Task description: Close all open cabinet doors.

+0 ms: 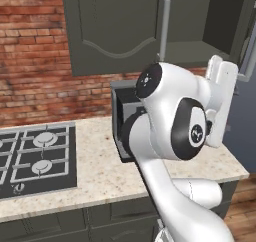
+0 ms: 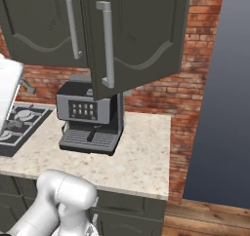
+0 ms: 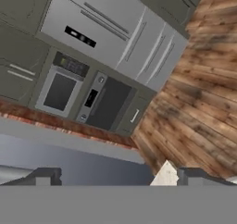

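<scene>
Cabinet doors (image 2: 134,35) ajar above speckled counter (image 2: 141,152), brick wall (image 2: 29,79), jaws spread.

Both base cameras are looking forward and down from close behind the arm at the speckled worktop (image 1: 95,151), sharing its brick wall and overhead cabinet doors (image 2: 141,35) from opposite sides. The hand camera is rolling sideways, facing far appliances across the wooden floor (image 3: 203,93).

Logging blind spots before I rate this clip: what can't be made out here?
- Coffee machine: left base view, mostly behind the arm.
- Open cabinet door: right base view, top cut by the frame.
- Claw: hand view, only the tips show, though they are plainly spread open.
</scene>
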